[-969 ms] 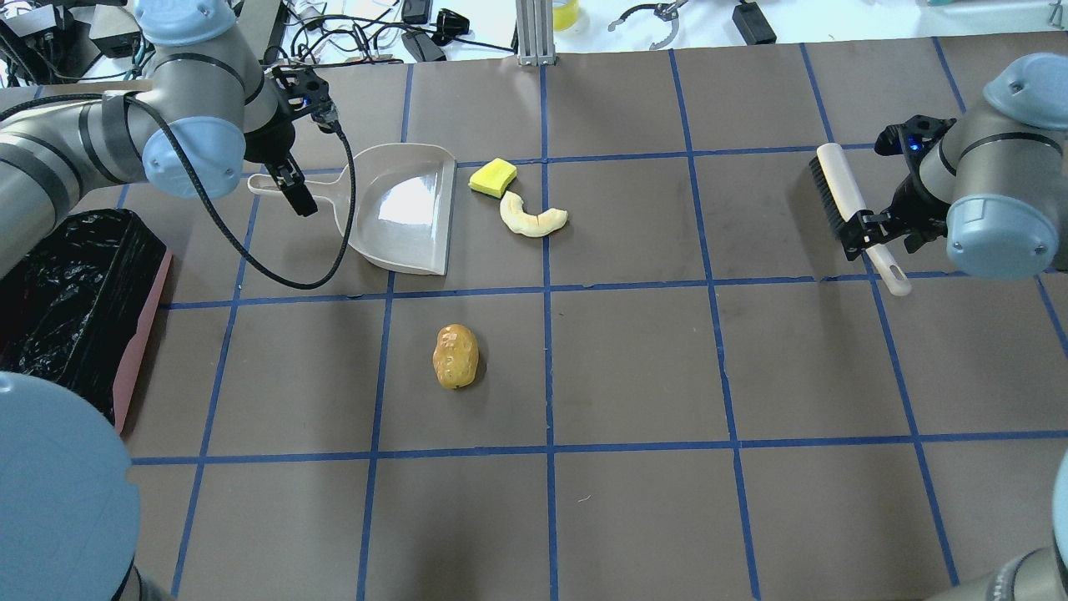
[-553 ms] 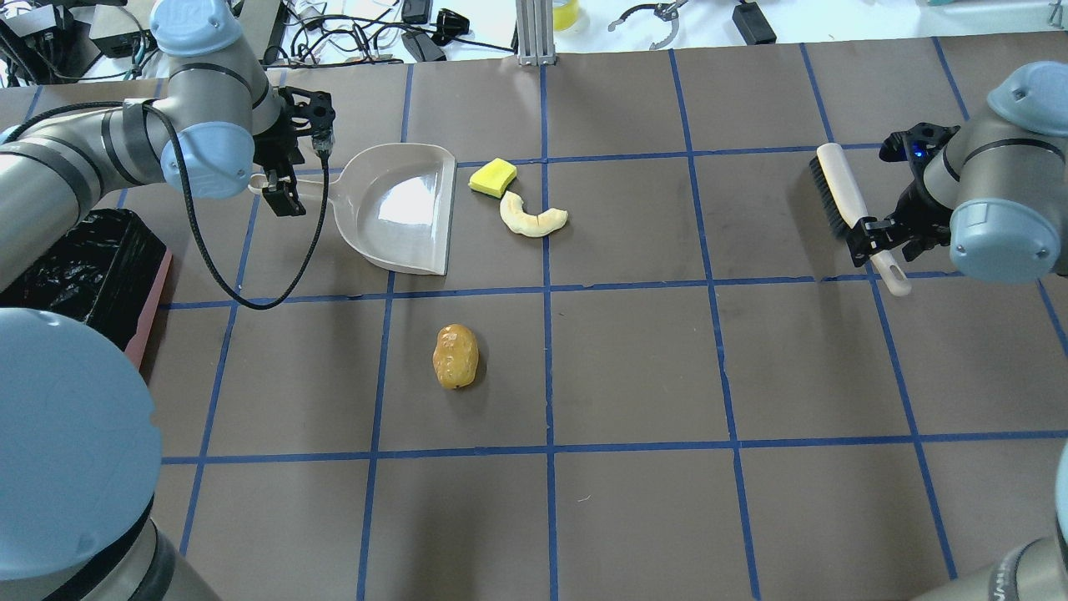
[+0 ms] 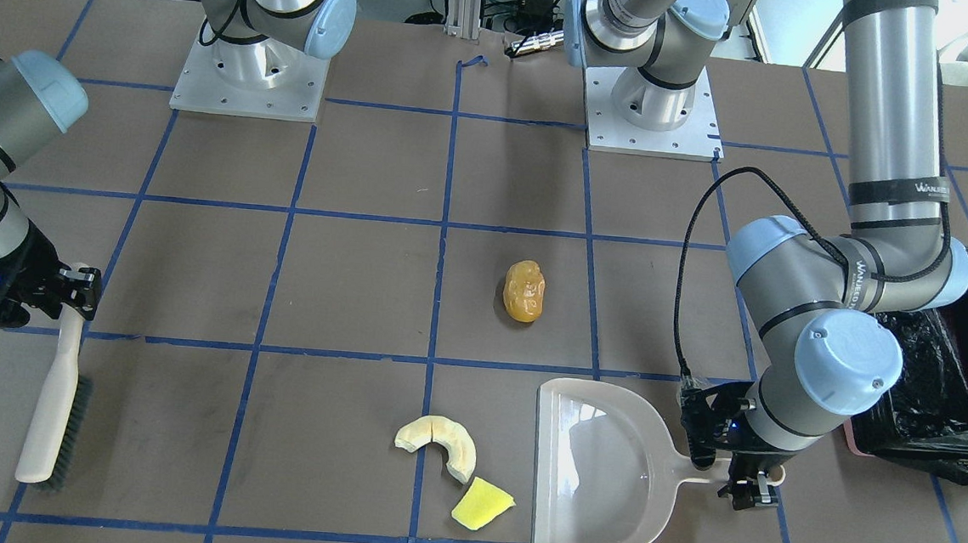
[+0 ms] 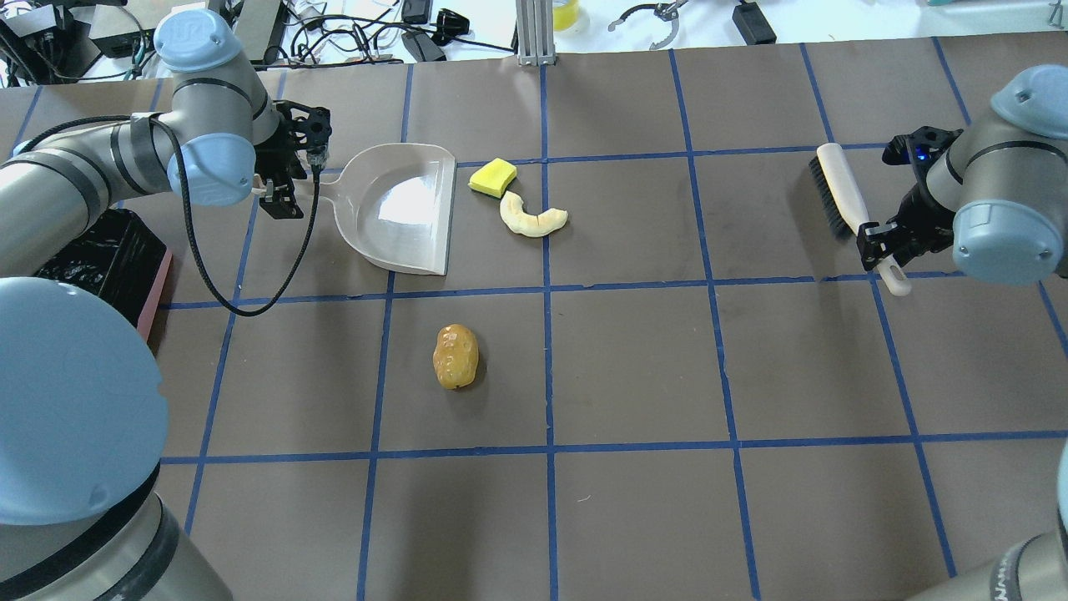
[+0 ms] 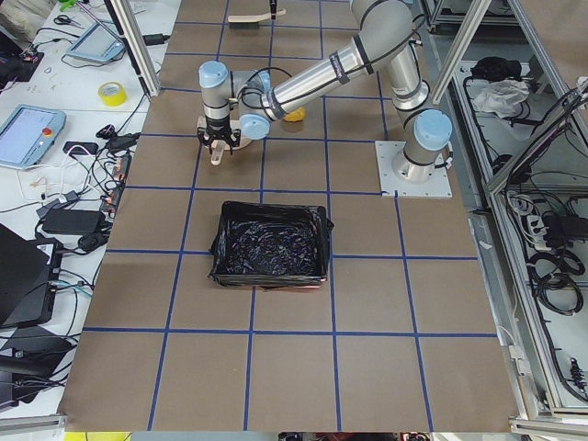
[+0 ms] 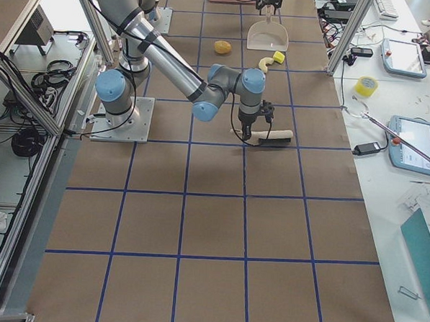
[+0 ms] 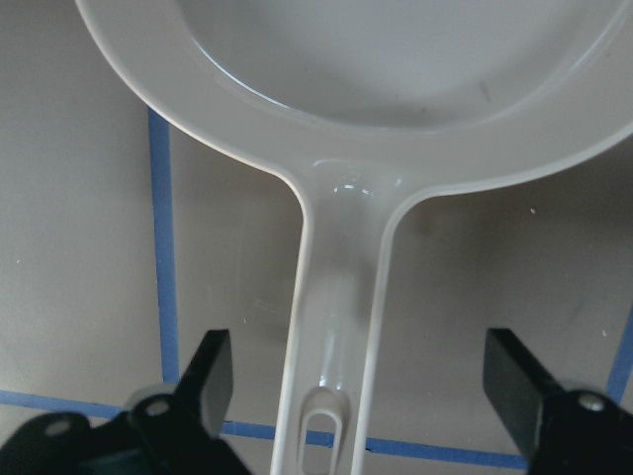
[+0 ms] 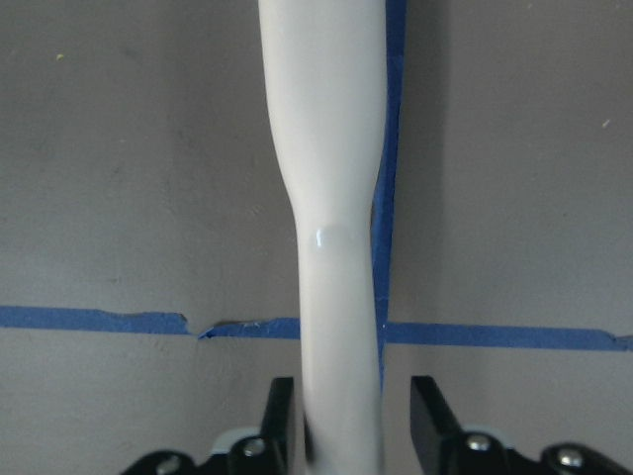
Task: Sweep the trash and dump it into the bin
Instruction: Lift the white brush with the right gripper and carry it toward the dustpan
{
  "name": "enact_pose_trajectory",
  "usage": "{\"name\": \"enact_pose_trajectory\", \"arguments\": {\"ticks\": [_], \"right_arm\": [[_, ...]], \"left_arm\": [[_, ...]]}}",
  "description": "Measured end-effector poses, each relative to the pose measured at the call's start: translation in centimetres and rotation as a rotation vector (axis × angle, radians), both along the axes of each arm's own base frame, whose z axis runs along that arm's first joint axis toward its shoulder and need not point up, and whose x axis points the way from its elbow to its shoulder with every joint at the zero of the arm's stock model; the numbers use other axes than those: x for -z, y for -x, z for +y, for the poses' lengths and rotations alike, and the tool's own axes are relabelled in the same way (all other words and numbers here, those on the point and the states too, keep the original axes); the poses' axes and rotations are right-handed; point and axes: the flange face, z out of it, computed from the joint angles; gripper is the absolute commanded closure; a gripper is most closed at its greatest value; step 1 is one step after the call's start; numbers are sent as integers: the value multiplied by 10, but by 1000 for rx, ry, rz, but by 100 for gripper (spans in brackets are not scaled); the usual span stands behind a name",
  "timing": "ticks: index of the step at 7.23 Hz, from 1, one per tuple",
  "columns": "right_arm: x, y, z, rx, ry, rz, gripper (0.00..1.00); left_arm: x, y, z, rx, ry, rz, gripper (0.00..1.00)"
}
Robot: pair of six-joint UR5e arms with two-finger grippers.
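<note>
The pale dustpan (image 4: pixel 405 209) lies flat, mouth toward the yellow wedge (image 4: pixel 492 177) and the cream crescent (image 4: pixel 532 219) just beyond its lip. The amber blob (image 4: pixel 455 356) sits alone nearer me. My left gripper (image 4: pixel 271 188) is open, its jaws wide either side of the dustpan handle (image 7: pixel 336 297) without touching it. My right gripper (image 4: pixel 880 242) straddles the white brush (image 4: pixel 838 184) handle (image 8: pixel 331 198); its jaws are narrow, with a thin gap on one side. The pink bin (image 4: pixel 154 300) with its black bag stands at the table's left edge.
Blue tape lines grid the brown table (image 4: pixel 634 367). Cables and tools lie past the far edge (image 4: pixel 417 33). A metal post (image 4: pixel 534 33) stands at the back centre. My left arm's black cable (image 4: pixel 250 292) loops over the table beside the dustpan.
My left gripper has swung back from beside the dustpan handle and lowered over the handle's end. My right gripper has shifted slightly down the brush handle and its jaws have narrowed. Nothing else moved.
</note>
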Motion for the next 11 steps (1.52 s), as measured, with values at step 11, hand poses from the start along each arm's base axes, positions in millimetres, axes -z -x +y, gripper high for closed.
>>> {"name": "enact_pose_trajectory", "arguments": {"ticks": [11], "right_arm": [[-67, -233, -17, 128, 49, -61, 100]], "left_arm": [[-7, 3, 7, 50, 22, -9, 100]]}}
